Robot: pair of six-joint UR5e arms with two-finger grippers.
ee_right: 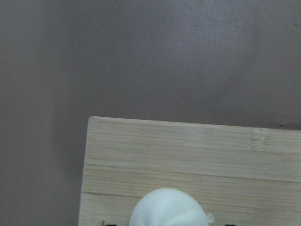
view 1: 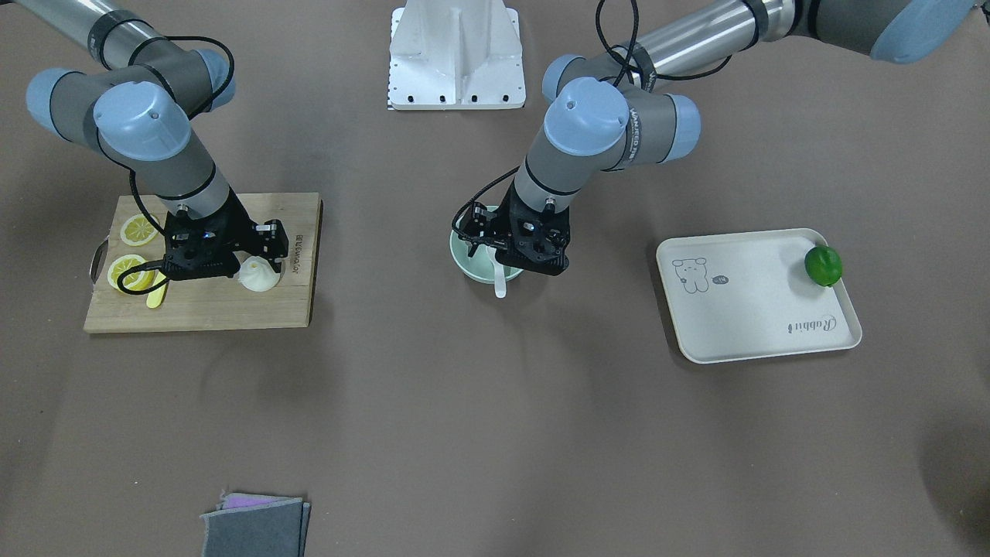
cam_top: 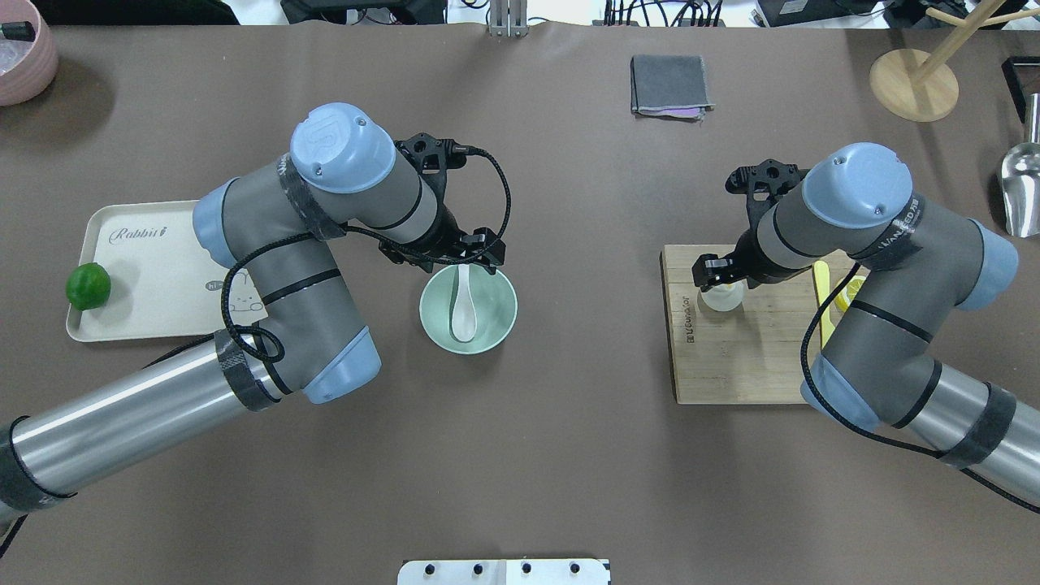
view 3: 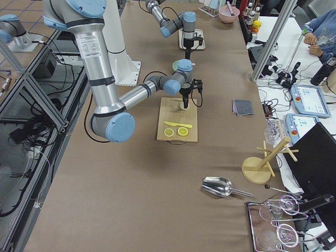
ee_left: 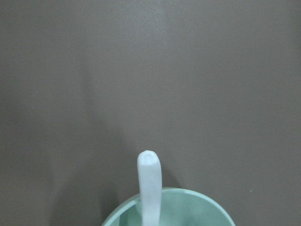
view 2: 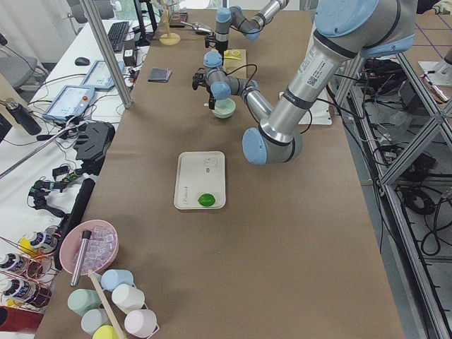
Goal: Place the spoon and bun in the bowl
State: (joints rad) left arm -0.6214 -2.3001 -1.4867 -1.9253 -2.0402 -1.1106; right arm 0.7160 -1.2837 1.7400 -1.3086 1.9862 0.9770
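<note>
In the overhead view, at the left edge of the frame, a cream rectangular tray point(cam_top: 154, 301) carries a round green lime point(cam_top: 88, 286) at its left end.

Just left of centre, my left tool point(cam_top: 451, 258) hangs over the upper rim of the round pale mint-green bowl point(cam_top: 435, 313). Its jaws look spread to either side of the handle and grip nothing. The small white soup spoon point(cam_top: 463, 313) lies inside that bowl, scoop toward the lower side and handle pointing up-frame under the tool. In the left wrist view the handle leans on the rim with its tip poking past it. The bowl holds the spoon alone.

Right of centre, near the top, a folded grey cloth point(cam_top: 670, 85) lies on the brown counter point(cam_top: 569, 406), well apart from both tools.

On the right, a rectangular bamboo cutting board point(cam_top: 731, 366) carries the small round white steamed bun point(cam_top: 721, 296) near its upper left corner. My right tool point(cam_top: 727, 276) sits directly over the bun with its jaws wide. One finger shows just left of the bun and the other is hidden under my wrist, so I cannot tell whether they touch it. Further right on the board lie a long yellow plastic knife point(cam_top: 821, 280) and yellow lemon slices point(cam_top: 853, 291), partly covered by the arm.
</note>
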